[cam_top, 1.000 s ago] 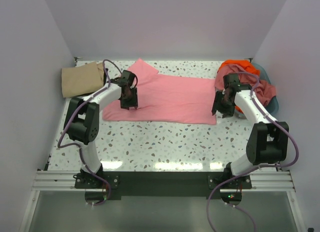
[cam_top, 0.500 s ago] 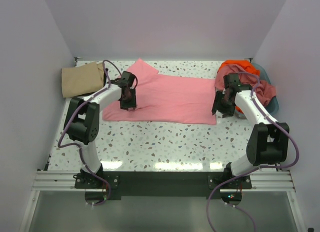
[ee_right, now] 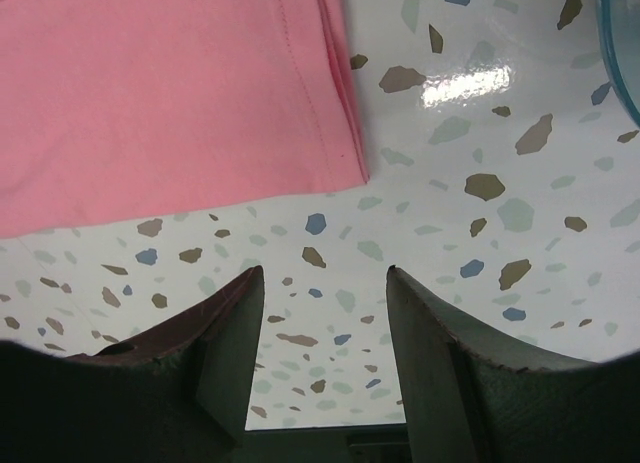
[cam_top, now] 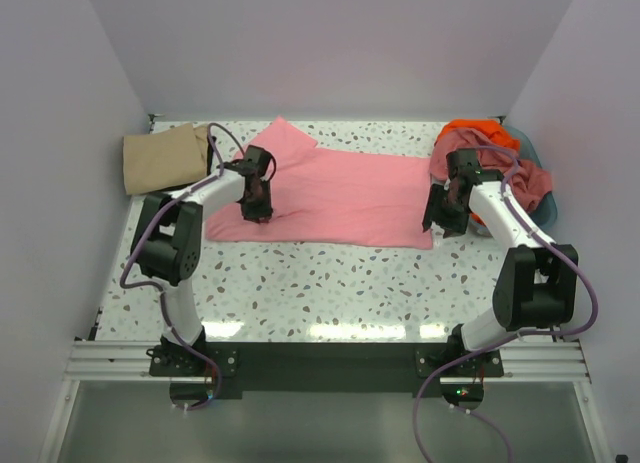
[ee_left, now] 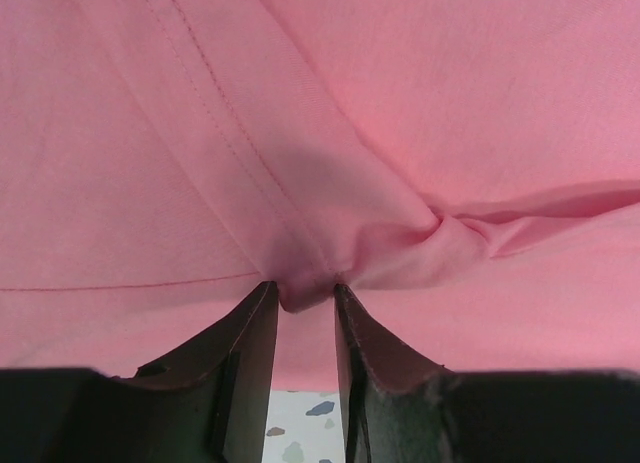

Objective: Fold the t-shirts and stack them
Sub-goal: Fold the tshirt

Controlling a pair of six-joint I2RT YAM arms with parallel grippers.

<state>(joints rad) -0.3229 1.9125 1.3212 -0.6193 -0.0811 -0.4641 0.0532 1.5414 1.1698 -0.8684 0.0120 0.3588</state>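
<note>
A light pink t-shirt (cam_top: 345,195) lies spread on the speckled table, one sleeve pointing to the far left. My left gripper (cam_top: 260,210) is closing on a pinch of its cloth near the sleeve seam (ee_left: 305,288). The cloth bunches into a fold at the fingertips (ee_left: 262,305). My right gripper (cam_top: 440,219) is open and empty, hovering at the shirt's near right corner (ee_right: 345,163), over bare table. A tan shirt (cam_top: 162,158) lies folded at the far left. Orange (cam_top: 475,131) and dusty pink (cam_top: 520,178) shirts are piled at the far right.
A blue basket (cam_top: 535,163) holds the shirt pile at the far right; its rim shows in the right wrist view (ee_right: 622,53). White walls close in the table on three sides. Bare speckled table (cam_top: 330,283) runs along the near side.
My left gripper has moved slightly down, closing on the pink cloth. The right gripper has barely moved.
</note>
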